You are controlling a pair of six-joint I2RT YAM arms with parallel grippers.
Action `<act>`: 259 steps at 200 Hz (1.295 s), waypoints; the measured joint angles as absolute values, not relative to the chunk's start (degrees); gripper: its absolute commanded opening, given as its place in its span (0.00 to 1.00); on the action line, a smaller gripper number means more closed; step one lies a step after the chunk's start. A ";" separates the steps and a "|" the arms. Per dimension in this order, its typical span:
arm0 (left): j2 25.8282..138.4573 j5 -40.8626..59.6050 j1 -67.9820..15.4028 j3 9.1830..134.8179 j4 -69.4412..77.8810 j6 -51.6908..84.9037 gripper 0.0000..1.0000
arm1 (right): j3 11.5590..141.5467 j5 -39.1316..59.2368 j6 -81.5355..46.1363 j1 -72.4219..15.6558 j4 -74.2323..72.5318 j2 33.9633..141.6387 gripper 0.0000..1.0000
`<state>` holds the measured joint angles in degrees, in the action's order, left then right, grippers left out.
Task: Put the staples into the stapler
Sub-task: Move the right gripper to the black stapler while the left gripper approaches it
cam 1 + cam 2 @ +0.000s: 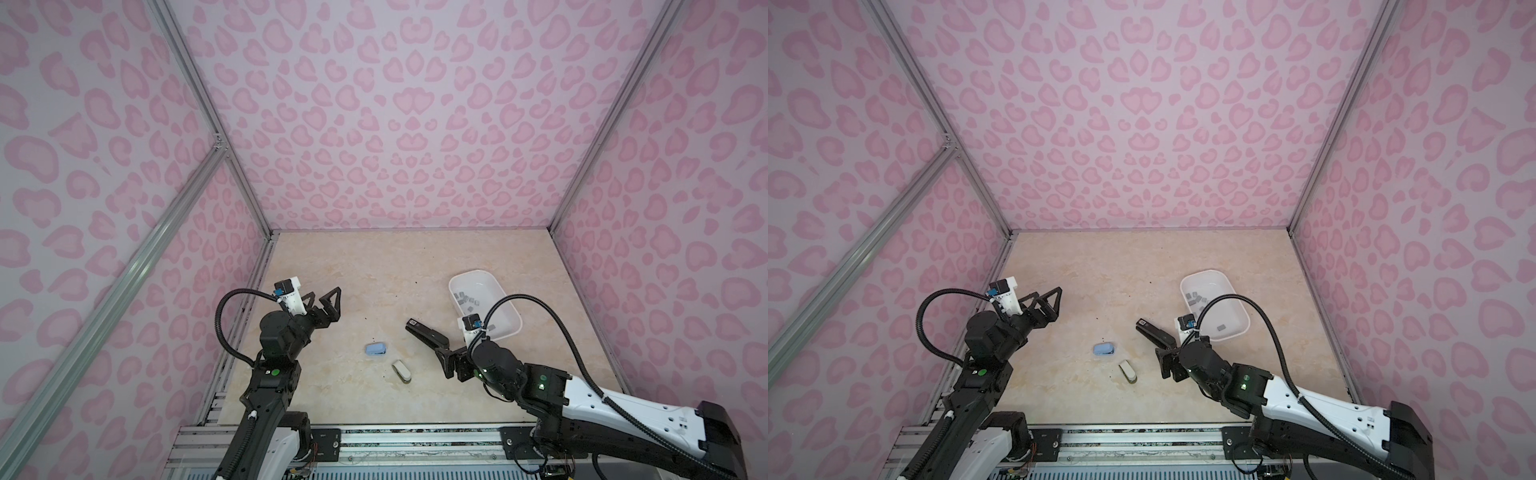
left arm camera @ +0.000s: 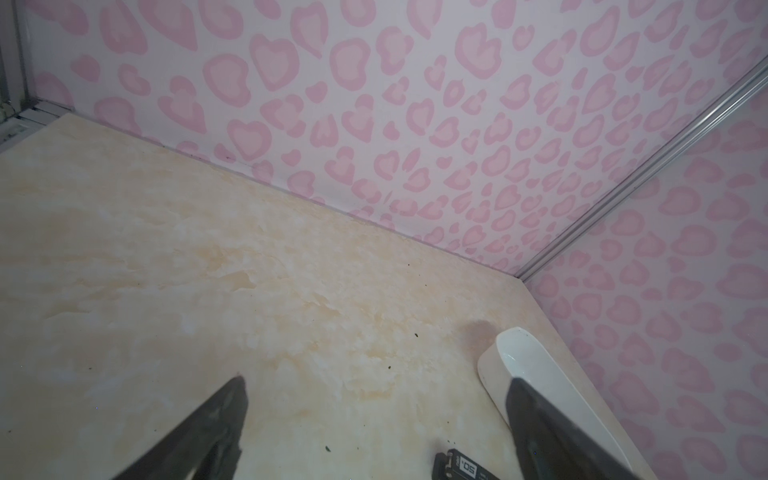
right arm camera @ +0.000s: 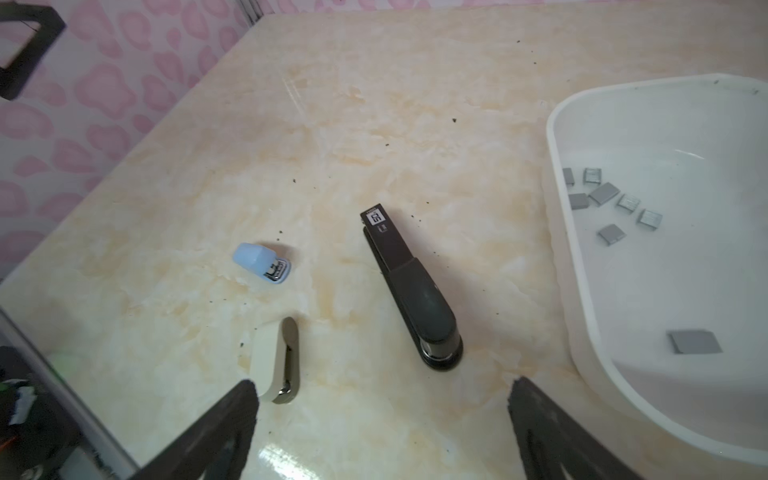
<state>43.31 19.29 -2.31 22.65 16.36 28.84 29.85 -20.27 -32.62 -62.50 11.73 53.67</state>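
R claw [image 3: 382, 386] hangs well above the table [image 3: 374, 104], fingers apart w/ nothing btwn them. It's just behind the hinge end of the black stapler [image 3: 409, 286], not touching it. Prob. lined up there bc the thick rear is the easiest part to pinch or pin down while the top gets swung open; that's a guess. That stapler sits on its base, closed, nose pointing away from the claw. L claw [image 1: 324, 297] hangs raised on the far left, fingers also wide apart & empty. It's well clear, likely parked so it doesn't block R's reach. All the staples [image 3: 604, 194] are in the white tub [image 3: 559, 249] near the black stapler on R's side: a loose cluster of small grey strips toward the far end, plus one bigger strip nearer the arm. The tub keeps them corralled & w/in R's reach. Blue mini stapler [image 3: 262, 266] & cream mini stapler [image 3: 276, 361] lie nearer the middle, apart from each other. Nothing loaded yet; a stapler prob. needs opening first.
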 measured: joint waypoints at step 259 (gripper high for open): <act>67.29 36.14 -31.20 26.76 23.66 -7.07 0.89 | 24.64 -31.77 -44.73 -62.00 -4.99 84.16 0.43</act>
<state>67.29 36.14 -31.20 26.76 23.66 -7.07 24.64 -31.77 -44.73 -62.00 -4.99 84.16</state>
